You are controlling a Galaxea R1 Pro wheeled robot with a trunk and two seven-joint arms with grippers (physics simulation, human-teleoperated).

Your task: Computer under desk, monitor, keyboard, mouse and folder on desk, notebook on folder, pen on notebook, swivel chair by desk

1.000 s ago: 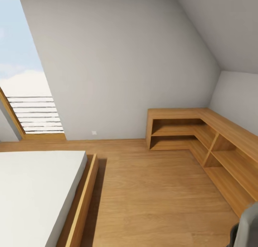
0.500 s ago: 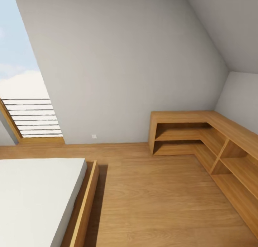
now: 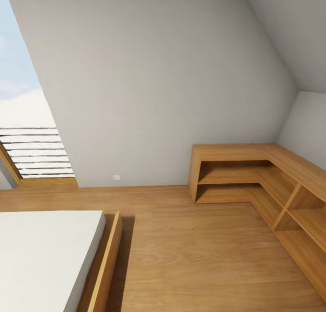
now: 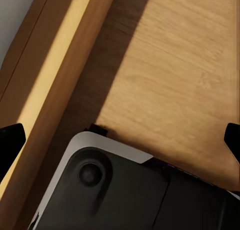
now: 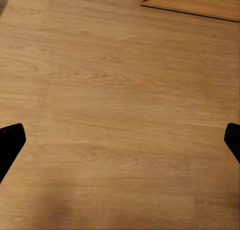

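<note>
The robot is travelling through the bedroom. A white bed lies at 8 o'clock, a wooden corner shelf at 3 o'clock, bare wooden floor between. No bench, chair or folder is in sight. Both arms' fingers sit spread wide, released, holding nothing. My advice: turn slowly, staying clear of the bed frame, until the bench appears.

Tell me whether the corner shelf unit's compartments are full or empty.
Empty as far as they show: the wooden shelf unit has bare boards in every open compartment in the head view. Its far right end runs out of frame, so that part cannot be told.
</note>
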